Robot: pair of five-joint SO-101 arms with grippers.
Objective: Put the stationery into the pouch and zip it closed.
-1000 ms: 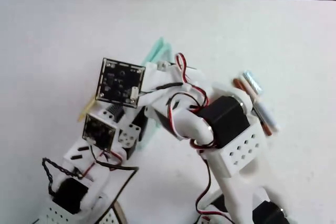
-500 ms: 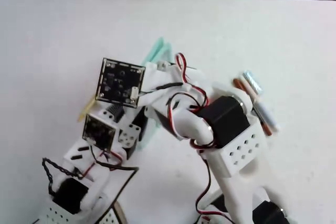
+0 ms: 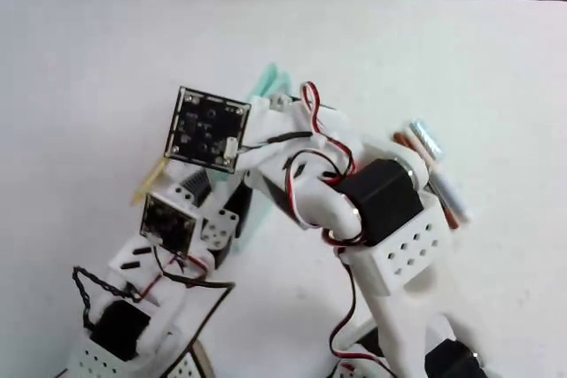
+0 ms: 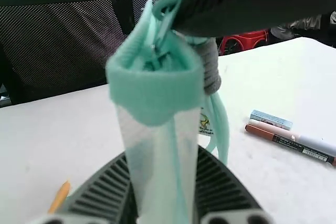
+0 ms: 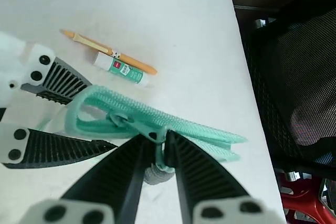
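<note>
While the left tool point(image 4: 160, 163) clamps the mint-green pouch point(image 4: 155, 95) between its jaws, the right tool point(image 5: 156, 140) pinches the zip pull point(image 5: 138, 125).

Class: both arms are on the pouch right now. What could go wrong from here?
1. The right gripper pinches only the small zip pull; it may slip off when tugged.
2. Only the left gripper steadies the pouch, so a hard pull could drag it free.
3. The pens and pencil lie outside the pouch; zipping now would probably shut them out.
</note>
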